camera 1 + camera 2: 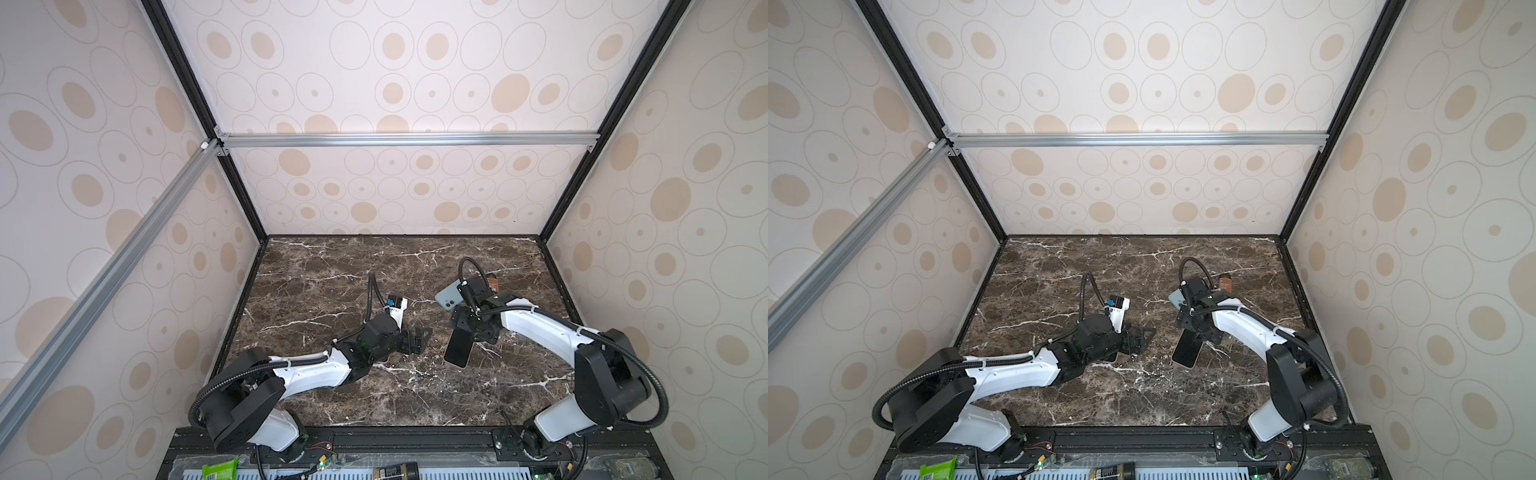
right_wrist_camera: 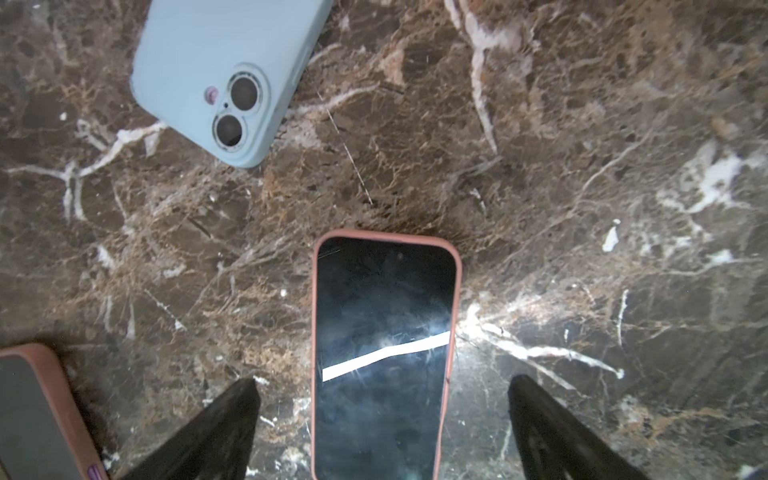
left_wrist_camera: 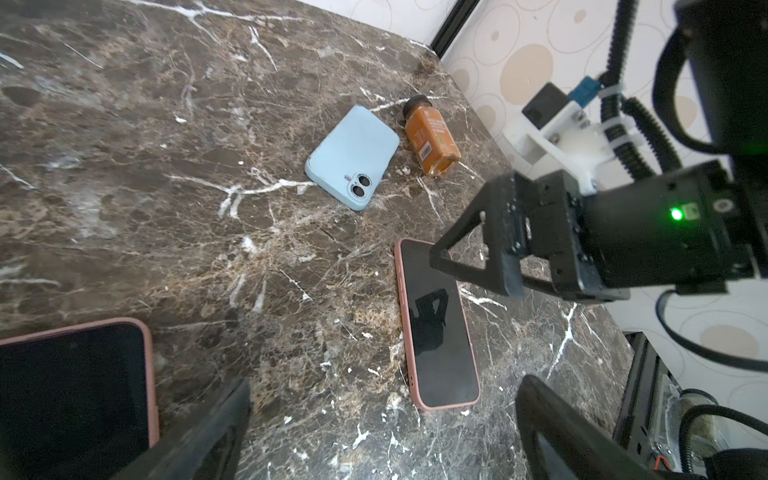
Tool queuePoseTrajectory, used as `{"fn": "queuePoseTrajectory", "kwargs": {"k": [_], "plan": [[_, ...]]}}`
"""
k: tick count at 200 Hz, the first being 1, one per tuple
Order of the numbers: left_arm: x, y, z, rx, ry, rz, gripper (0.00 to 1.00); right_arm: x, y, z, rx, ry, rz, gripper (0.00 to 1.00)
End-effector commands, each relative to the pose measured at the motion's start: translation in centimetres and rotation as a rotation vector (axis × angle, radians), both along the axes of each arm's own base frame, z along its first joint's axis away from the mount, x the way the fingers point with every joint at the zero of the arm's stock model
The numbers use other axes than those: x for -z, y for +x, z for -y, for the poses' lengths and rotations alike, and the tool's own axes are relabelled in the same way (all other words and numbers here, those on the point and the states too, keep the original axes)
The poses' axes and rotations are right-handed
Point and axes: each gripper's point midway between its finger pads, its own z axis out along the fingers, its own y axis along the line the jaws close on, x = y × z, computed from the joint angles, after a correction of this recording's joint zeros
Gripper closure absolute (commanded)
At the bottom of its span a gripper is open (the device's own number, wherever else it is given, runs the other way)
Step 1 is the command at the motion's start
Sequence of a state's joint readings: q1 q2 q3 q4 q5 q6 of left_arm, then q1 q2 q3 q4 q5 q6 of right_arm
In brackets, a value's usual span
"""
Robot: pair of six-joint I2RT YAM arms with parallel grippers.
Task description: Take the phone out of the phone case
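Nearest the overhead camera are the two arms. The left arm (image 1: pixel 291 372) reaches in from the near left corner and the right arm (image 1: pixel 536 328) from the near right. Both bend toward the middle of the table (image 1: pixel 332 266), a dark brown marble top with white veins.

The right claw (image 2: pixel 382 380) points down with its fingers spread wide. One finger stands on each side of a phone (image 1: pixel 458 349), clear of its edges in the right wrist view. That phone lies flat, screen up, inside its pink case (image 2: pixel 382 233), a little right of the table's middle.

The left claw (image 1: pixel 417 340) is wide open too, over bare marble, near the phone but apart from it. A second pink-cased phone (image 3: pixel 70 386) lies screen up under the left wrist, mostly hidden in both top views.

A blue phone (image 3: pixel 353 156) lies face down farther back, its two lenses showing. Just beside it a small brown bottle (image 3: pixel 432 137) lies on its side.
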State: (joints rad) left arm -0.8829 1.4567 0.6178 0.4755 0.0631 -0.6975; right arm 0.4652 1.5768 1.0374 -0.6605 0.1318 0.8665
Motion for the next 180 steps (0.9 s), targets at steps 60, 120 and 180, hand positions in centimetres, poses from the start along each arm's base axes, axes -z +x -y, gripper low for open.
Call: {"fn": "queuePoseTrajectory", "kwargs": {"k": [60, 120, 180], "plan": [[0.1, -0.2, 2.1, 0.048, -0.062, -0.033, 0.01, 2.6, 0.5, 0.2, 0.043, -0.049, -0.136, 0.0], [1.3, -0.2, 2.4, 0.052, -0.053, -0.055, 0.01, 4.0, 0.7, 0.5, 0.034, -0.044, -0.188, 0.0], [1.8, -0.3, 2.9, 0.061, -0.047, -0.068, 0.01, 5.1, 0.4, 0.2, 0.015, -0.045, -0.235, 0.02]]}}
